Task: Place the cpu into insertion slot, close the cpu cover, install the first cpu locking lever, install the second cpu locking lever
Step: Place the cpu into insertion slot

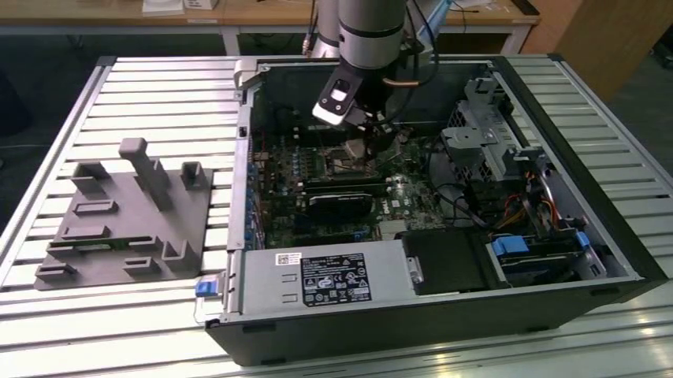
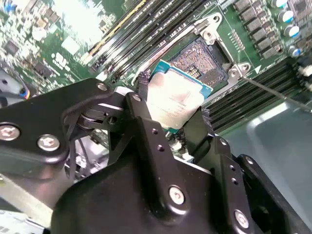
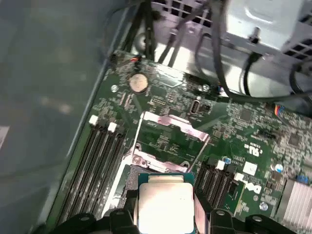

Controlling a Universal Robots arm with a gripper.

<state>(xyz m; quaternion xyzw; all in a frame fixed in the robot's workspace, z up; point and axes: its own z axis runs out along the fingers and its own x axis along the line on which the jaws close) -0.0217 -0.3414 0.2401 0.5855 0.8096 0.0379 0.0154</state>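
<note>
The pincer (image 2: 171, 101) is clenched on the cpu (image 2: 179, 96). Its two black fingers (image 2: 146, 124) press against opposite edges of the chip, whose pale metal top faces the camera in both wrist views. In the first wrist view the cpu (image 3: 165, 204) sits between the finger ends, with its green rim showing along one side.

Just past the chip lies the insertion slot (image 2: 202, 59), open, with its dark pin field bare inside the silvery rim. The cpu overlaps the slot's near corner and is not seated in it; I cannot tell whether the two touch. In the first wrist view the cpu cover (image 3: 170, 122) is swung back off the slot (image 3: 127, 180), and green board shows through its square window. A thin locking lever (image 2: 273, 90) sticks out slantwise from the slot's corner, unlatched.

Long black memory slots (image 2: 146, 29) run beside the socket on the green motherboard (image 3: 253, 126), and a round coin cell (image 3: 138, 83) sits further out near the board's edge.

In the exterior view the pincer (image 1: 366, 135) reaches down into an open computer case (image 1: 589, 197), just above the insertion slot (image 1: 342, 161). A labelled power supply (image 1: 315, 279) fills the case's near end. The case lies on a slatted metal table (image 1: 158, 87). A grey moulded fixture (image 1: 126, 213) rests close beside it, towards the exterior view's left.
</note>
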